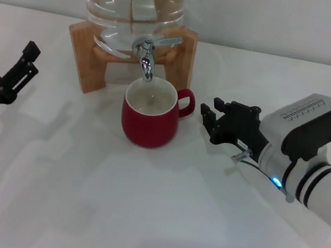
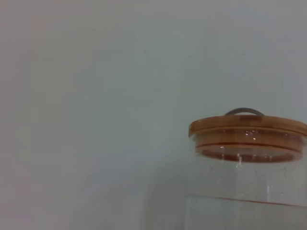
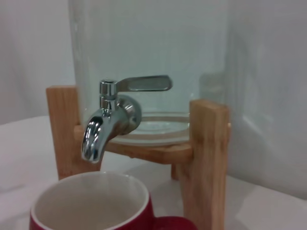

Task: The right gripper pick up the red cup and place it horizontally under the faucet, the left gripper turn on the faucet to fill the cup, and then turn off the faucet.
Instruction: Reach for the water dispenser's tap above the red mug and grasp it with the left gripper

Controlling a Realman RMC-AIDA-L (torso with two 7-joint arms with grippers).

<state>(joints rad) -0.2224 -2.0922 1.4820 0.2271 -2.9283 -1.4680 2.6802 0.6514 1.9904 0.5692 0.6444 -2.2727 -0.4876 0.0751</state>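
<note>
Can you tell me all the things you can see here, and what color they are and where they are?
red cup: one, glossy red with a cream inside, upright on the table right under the spout, handle toward the robot's right
faucet: one, shiny chrome, at the front of the jar
water jar: one, clear glass, on the stand at the back
jar lid: one, wooden brown, on top of the jar
wooden stand: one, light brown, under the jar
table: one, white
left gripper: black, open, far left, away from the faucet
right gripper: black, mostly closed, just right of the cup, not touching
</note>
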